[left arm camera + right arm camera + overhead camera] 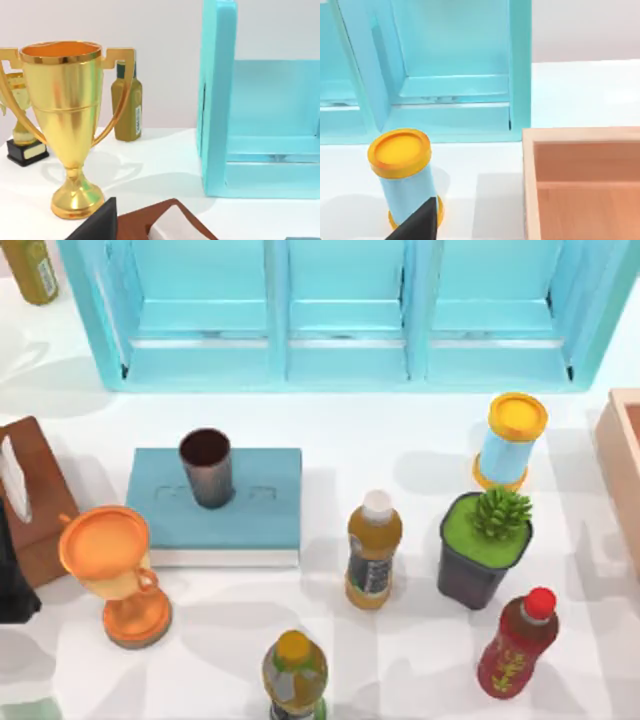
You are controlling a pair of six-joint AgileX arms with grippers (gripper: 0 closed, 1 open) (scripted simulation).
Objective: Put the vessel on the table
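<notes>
Plainly, each thing as it stood:

Vessel: the vessel (207, 466) stood upright on a flat light-blue book (255, 510), toward the book's far left part, its dark reddish inside facing up.

Book: it lay on the table (400, 660), left of centre, in front of the light-blue cabinet (340, 310).

Goblet: an orange goblet (112, 570) with a handle stood just beside the book's near left corner.

Tissue box: a brown tissue box (35, 500) sat at the table's left edge, near the goblet.

Bottles: a yellow-brown bottle (373, 548) with a white cap stood right of the book; a second bottle (294, 675) stood at the near edge; a red bottle (518, 642) stood near right.

Plant pot: a dark grey plant pot (480, 545) held a green plant between the white-capped bottle and the red one.

Canister: a blue canister (510, 440) with a yellow lid stood behind the pot.

Wooden tray: a wooden tray (622, 460) sat at the right edge.

Left gripper: a dark fingertip (97, 225) showed in the left wrist view, near a gold trophy (70, 120); I could not tell how its jaws stood.

Right gripper: a dark fingertip (417, 222) showed in the right wrist view before the canister; its jaws could not be told either.
</notes>
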